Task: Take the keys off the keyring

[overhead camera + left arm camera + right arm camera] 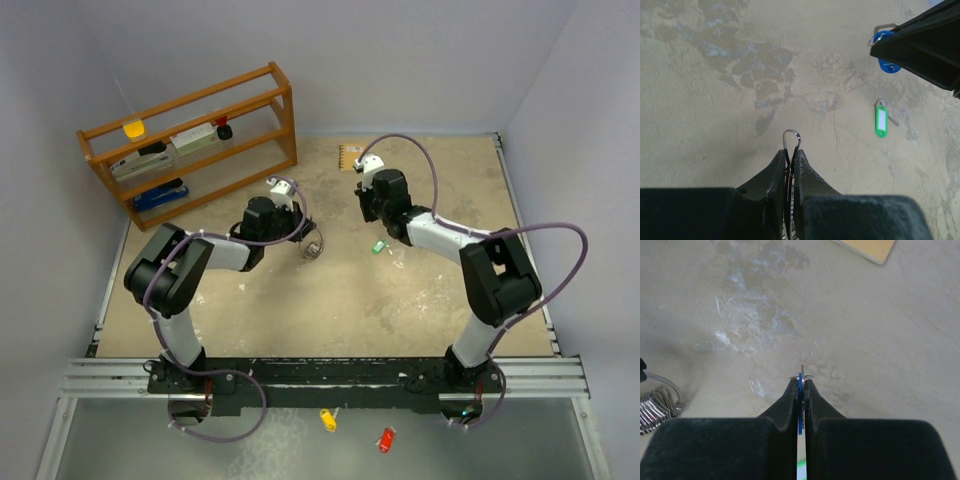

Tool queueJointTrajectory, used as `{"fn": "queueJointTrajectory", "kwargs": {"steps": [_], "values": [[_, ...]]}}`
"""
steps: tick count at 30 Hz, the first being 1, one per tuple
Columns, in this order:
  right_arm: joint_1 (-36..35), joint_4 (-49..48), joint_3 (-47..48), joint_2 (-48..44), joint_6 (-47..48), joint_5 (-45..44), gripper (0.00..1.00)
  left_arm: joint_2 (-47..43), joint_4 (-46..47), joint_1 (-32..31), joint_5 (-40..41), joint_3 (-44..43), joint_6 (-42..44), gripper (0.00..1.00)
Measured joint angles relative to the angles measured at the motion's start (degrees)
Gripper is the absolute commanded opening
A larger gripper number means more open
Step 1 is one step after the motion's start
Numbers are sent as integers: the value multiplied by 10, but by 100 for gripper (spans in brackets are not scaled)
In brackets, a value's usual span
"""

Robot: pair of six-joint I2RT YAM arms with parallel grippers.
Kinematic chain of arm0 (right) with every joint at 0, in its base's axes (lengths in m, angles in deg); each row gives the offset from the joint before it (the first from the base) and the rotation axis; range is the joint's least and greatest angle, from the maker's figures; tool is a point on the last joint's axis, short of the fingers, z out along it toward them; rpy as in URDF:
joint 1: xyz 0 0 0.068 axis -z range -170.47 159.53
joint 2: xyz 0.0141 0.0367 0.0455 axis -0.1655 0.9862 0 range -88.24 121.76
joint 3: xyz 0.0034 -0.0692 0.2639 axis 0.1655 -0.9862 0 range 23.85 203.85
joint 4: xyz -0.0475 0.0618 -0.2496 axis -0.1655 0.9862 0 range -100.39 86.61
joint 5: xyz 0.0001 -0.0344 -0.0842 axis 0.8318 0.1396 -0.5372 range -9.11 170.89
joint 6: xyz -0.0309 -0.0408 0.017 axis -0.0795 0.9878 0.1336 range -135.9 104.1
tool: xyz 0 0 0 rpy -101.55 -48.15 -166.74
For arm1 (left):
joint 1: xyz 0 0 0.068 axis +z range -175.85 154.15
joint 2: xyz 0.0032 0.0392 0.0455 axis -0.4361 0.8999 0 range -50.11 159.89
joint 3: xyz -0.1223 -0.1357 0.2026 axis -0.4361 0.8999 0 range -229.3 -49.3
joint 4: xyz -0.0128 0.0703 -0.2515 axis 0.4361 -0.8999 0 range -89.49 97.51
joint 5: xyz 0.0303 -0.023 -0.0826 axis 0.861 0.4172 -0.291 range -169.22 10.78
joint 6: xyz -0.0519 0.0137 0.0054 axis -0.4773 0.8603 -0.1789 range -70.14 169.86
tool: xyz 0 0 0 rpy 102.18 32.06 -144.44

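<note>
My left gripper is shut on the thin silver keyring; its wire loop sticks out past the fingertips, just above the table. In the top view this gripper holds the ring at mid-table. My right gripper is shut on the blue-tagged key, held edge-on with its small split ring at the tips. It also shows in the left wrist view, apart from the keyring. The green-tagged key lies loose on the table, below the right gripper in the top view.
The keyring's metal bits show at the left of the right wrist view. A tan notepad lies at the back. A wooden shelf stands at the back left. A yellow tag and a red tag lie beyond the near rail.
</note>
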Motion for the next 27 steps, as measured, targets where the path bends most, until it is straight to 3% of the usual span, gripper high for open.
{"fn": "queueJointTrajectory", "kwargs": {"steps": [8,12,16,17,20,27], "values": [[4,-16,69,101,0,17,0,50,4,5,16,-63,30,2],[9,-16,76,136,-4,22,1,79,4,15,19,-73,29,14],[17,-12,94,165,-11,26,22,101,-1,24,23,-73,27,25],[18,-11,100,170,-13,27,29,103,-4,25,24,-73,27,41],[22,-6,117,183,-18,33,54,104,-7,25,26,-75,27,57],[24,-3,122,182,-18,39,69,98,-23,25,32,-86,31,67]]}}
